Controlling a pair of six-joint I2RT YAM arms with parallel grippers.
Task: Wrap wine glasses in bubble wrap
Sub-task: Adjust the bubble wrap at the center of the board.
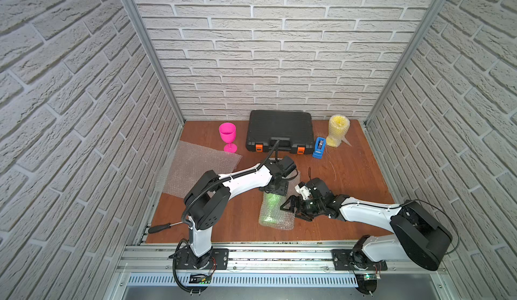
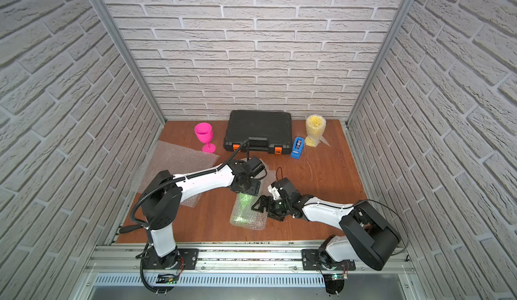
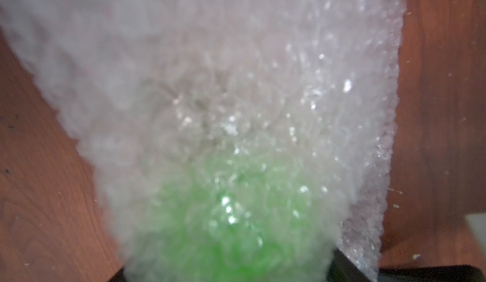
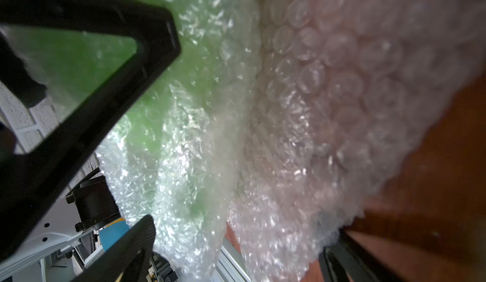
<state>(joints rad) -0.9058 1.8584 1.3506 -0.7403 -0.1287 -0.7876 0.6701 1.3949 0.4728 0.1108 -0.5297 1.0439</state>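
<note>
In both top views the lime green goblet (image 1: 272, 210) (image 2: 243, 212) lies on its side near the middle of the wooden surface (image 1: 349, 189), rolled inside a sheet of bubble wrap, and some loose wrap spreads flat around its near end. My left fingers (image 1: 275, 192) (image 2: 246, 191) point down over the far end of this bundle. In the left wrist view the wrapped green goblet (image 3: 231, 228) fills all the space between them. They stand wide on both sides of it, but I cannot tell if they press it or only stand around it. My right fingers (image 1: 292, 211) (image 2: 261, 212) are spread apart and hold nothing. They are at the right side of the bundle, very close to the wrap. In the right wrist view the green colour (image 4: 200, 31) shows through the bubbles just beside one finger. The hot pink goblet (image 1: 228, 136) (image 2: 203, 136) stands upright and bare at the far left, with its foot at the far corner of a flat bubble wrap sheet (image 1: 195, 167) (image 2: 173, 161) that lies under my left arm. The yellow goblet (image 1: 338, 130) (image 2: 314, 130) stands upright at the far right, already covered in bubble wrap. Just beside it is a blue tape dispenser (image 1: 319, 147). A black tool case (image 1: 279, 129) with orange latches lies against the back wall, between the pink goblet and the dispenser.
</note>
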